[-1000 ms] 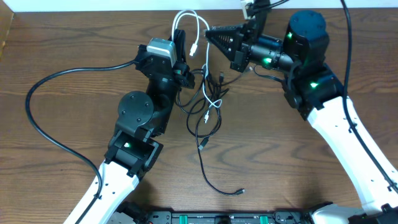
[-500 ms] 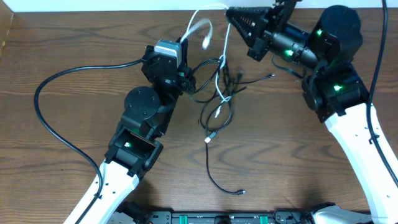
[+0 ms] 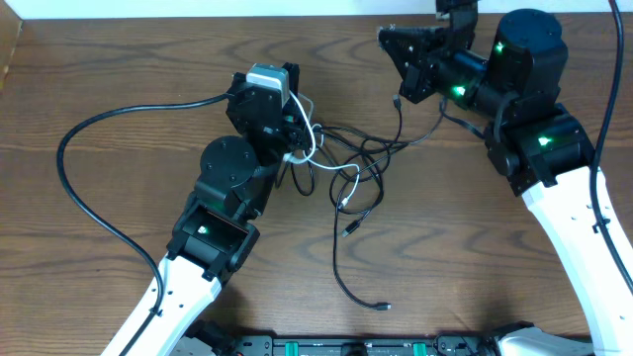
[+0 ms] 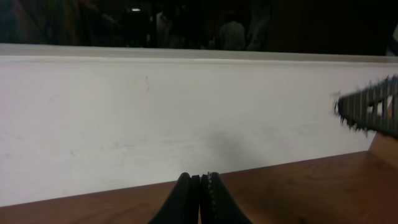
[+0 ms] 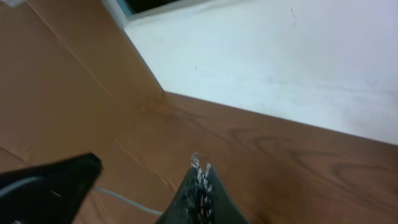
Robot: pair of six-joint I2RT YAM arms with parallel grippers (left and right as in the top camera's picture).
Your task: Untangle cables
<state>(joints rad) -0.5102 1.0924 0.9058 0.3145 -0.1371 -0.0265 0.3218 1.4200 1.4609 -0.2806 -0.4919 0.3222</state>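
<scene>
**Tangle drawn wide, white loop down**

Since a second ago the white cord's (image 3: pixel 313 138) tall loop has dropped and now bunches beside my left wrist (image 3: pixel 265 99). My right arm (image 3: pixel 534 119) has swung out toward the far right corner.

My left pincer (image 4: pixel 200 182) is pressed together, facing the back wall (image 4: pixel 186 118), with the white cord held between its tips. The cables (image 3: pixel 361 158) lie mid-counter (image 3: pixel 475 257), black strands stretched sideways. One tail runs down to a plug (image 3: pixel 384 307) near the front edge. My right pincer (image 5: pixel 200 174) is pressed together, nothing visible in it.
</scene>
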